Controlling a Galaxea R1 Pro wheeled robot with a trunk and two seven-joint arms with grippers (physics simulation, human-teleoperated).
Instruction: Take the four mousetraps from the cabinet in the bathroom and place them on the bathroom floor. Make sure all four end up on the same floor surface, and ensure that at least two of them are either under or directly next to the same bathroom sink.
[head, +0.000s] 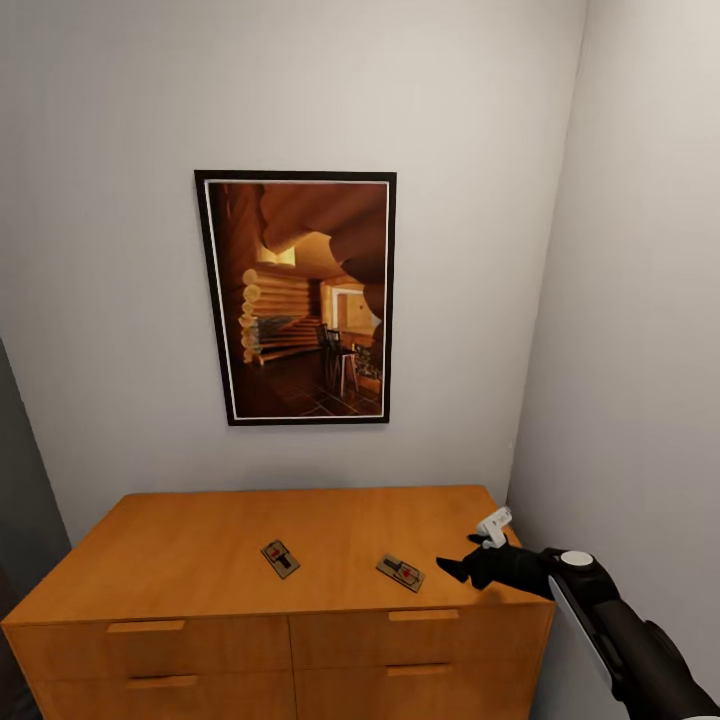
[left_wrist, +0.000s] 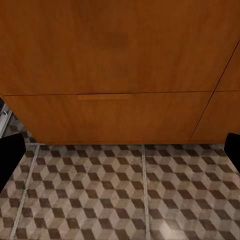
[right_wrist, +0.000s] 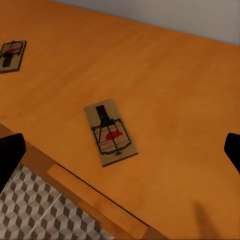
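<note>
Two mousetraps lie flat on the cabinet top (head: 200, 545): one (head: 281, 558) near the middle, one (head: 401, 572) toward the right front edge. In the right wrist view the nearer mousetrap (right_wrist: 110, 131) sits between the spread fingers, with the other mousetrap (right_wrist: 11, 54) farther off. My right gripper (head: 458, 568) hovers open just right of the nearer trap, holding nothing. The left wrist view looks at the cabinet's drawer fronts (left_wrist: 115, 117) and the cube-patterned bathroom floor (left_wrist: 125, 195), with one dark fingertip (left_wrist: 10, 155) at each side, spread wide and empty.
The cabinet stands in a corner, with a framed picture (head: 296, 297) on the back wall and a side wall (head: 640, 350) close on the right. Drawer handles (head: 146, 626) face me.
</note>
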